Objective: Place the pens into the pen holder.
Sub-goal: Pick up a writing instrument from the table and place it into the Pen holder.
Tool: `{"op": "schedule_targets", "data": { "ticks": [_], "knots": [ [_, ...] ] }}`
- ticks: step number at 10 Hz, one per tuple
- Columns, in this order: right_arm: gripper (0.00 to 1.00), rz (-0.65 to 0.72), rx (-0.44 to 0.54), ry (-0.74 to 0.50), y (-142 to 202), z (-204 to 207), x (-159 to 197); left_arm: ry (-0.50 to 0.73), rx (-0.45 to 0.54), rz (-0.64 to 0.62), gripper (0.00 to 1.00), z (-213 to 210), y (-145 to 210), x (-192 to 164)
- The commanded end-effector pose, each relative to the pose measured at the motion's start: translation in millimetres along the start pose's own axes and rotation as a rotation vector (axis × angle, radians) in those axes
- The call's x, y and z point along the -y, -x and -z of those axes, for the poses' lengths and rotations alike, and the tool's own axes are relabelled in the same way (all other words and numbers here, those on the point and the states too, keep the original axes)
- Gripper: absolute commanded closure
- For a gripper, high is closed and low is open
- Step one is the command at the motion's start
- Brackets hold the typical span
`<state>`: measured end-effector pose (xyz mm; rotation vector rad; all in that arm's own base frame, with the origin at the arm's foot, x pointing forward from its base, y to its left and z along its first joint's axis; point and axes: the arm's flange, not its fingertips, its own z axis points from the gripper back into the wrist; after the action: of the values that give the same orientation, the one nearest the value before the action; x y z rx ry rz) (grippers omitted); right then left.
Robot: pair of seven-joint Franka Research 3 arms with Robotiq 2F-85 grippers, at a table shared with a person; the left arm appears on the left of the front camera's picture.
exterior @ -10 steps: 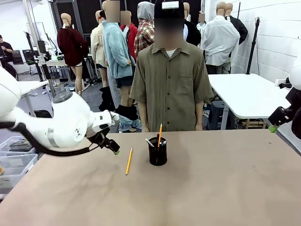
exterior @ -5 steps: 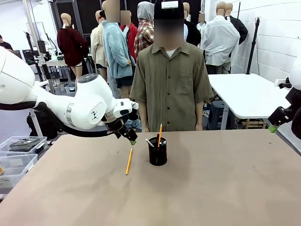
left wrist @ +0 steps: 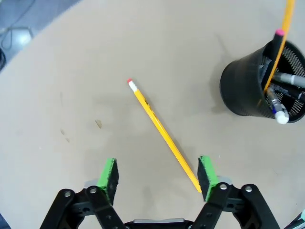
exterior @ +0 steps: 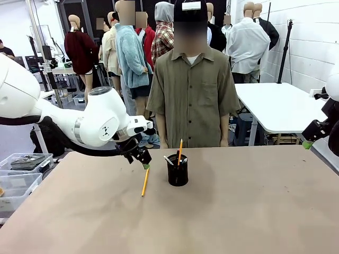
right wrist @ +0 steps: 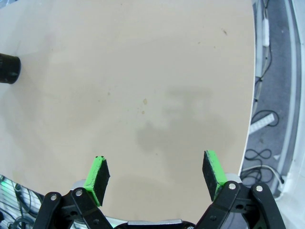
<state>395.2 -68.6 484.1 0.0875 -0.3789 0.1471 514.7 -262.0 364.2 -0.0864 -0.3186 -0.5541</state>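
A yellow-orange pencil (exterior: pixel 145 181) with a pink eraser lies flat on the tan table (exterior: pixel 238 211), left of the black mesh pen holder (exterior: pixel 177 170). Another orange pencil (exterior: pixel 180 151) and whitish-grey pens (exterior: pixel 168 160) stand in the holder. My left gripper (exterior: pixel 144 164) hangs open just above the lying pencil's far end. In the left wrist view the pencil (left wrist: pixel 162 133) runs diagonally toward the gripper (left wrist: pixel 157 174), its tip beside the right pad (left wrist: pixel 206 172), and the holder (left wrist: pixel 248 86) sits upper right. My right gripper (right wrist: pixel 155 174) is open over bare table, at the far right (exterior: pixel 310 138).
A person in an olive shirt (exterior: pixel 192 95) stands behind the table's far edge, hands down. The table's right edge (right wrist: pixel 250 95) drops to a floor with cables. Grey bins (exterior: pixel 18 174) sit off the left side.
My left arm swung in from the left, then came to the pencil's far end, its jaws narrowing a little. The right arm, pencil and holder stayed put.
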Motion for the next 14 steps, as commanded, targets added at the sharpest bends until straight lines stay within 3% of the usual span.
{"op": "schedule_targets", "data": {
  "ticks": [1,4,9,11,14],
  "knots": [
    [0.02,0.001,0.004,0.026,2,4,-1,-0.013,-0.069,-0.080,0.42,10,-15,9],
    [0.02,0.001,0.004,0.026,2,4,-1,-0.046,-0.069,-0.068,0.73,19,-19,12],
    [0.02,0.001,0.004,0.026,2,4,-1,-0.073,-0.128,-0.092,0.73,44,-23,16],
    [0.02,0.001,0.004,0.026,2,4,-1,-0.058,-0.127,-0.070,0.35,46,-24,20],
    [0.02,0.001,0.004,0.026,2,4,-1,-0.049,-0.181,-0.078,0.35,56,-27,19]
  ]
}}
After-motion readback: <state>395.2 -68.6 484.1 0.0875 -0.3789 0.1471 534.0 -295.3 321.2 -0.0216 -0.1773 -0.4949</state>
